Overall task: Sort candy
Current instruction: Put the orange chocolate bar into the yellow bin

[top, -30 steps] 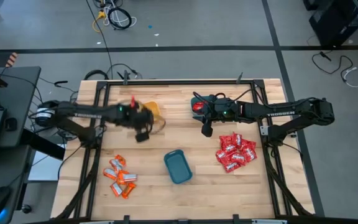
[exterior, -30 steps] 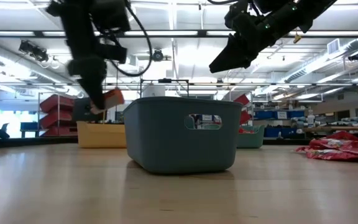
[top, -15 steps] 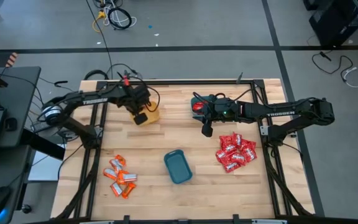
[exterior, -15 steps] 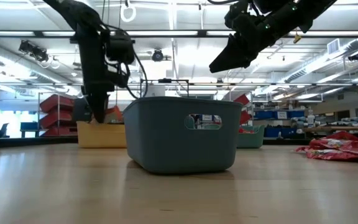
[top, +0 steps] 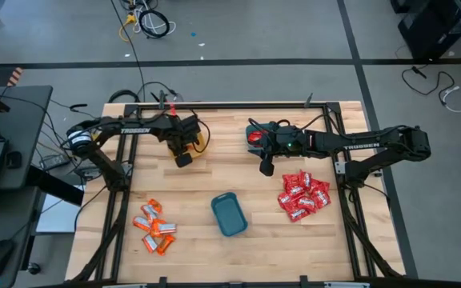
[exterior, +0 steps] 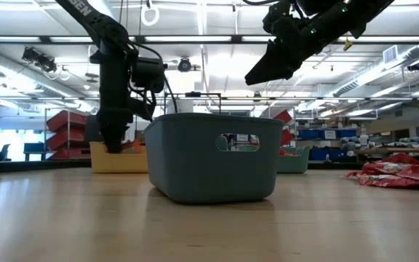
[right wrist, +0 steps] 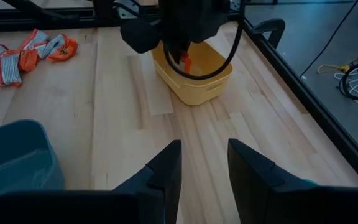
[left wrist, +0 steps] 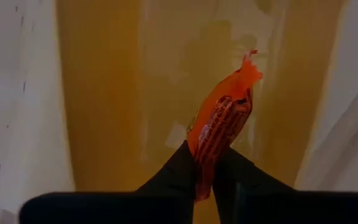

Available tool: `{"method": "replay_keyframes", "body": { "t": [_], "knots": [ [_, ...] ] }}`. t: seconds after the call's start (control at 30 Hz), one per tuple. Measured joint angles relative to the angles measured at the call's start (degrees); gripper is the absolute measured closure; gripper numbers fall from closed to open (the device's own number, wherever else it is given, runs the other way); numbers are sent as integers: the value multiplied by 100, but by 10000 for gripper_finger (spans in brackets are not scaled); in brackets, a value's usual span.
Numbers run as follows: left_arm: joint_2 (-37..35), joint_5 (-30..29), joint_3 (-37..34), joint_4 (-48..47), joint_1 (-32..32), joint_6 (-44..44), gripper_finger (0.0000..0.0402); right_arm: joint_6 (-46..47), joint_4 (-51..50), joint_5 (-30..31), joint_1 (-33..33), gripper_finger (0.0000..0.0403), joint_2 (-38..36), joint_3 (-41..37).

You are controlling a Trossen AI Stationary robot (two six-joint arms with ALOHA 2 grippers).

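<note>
One orange-and-white packet point(left wrist: 221, 121) is pinched between the fingers of the left end effector point(top: 184, 149), which hangs directly over the yellow bin point(top: 199, 142) at the back left of the bench point(top: 214, 176). The left wrist view shows the bin's yellow floor straight beneath the packet, so the hold is judged to be a positioning for release into that bin. The fingers sit close on the wrapper; whether they have begun to part cannot be told.

Forward of that arm, a loose cluster of orange-and-white packets point(top: 155, 228) lies on the bench near the front left, evidently the stock from which this kind is being drawn. The teal bin point(top: 230, 214) stands near the bench centre, apart from all candy.

The right end effector point(top: 266, 166) hovers above the bench right of centre, fingers partly apart with nothing between them, as its own wrist view confirms; it appears to be waiting. Behind it sits a second teal bin point(top: 255, 136) with red candy inside. The heap of red packets point(top: 303, 195) lies at the right, unsorted.

Against the frame one second earlier, the left arm has lowered its packet toward the yellow bin. The right arm, both piles and the bins are unchanged.
</note>
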Motion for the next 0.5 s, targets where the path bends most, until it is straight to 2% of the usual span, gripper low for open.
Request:
{"method": "replay_keyframes", "body": {
  "t": [0.27, 0.5],
  "knots": [
    [-107, 13, 96, -166, -247, 9, 288, 0, 0, 0, 0, 286, 0, 0],
    [-145, -27, 781, -909, -395, 68, 254, 0, 0, 0, 0, 285, 0, 0]
  ]
}}
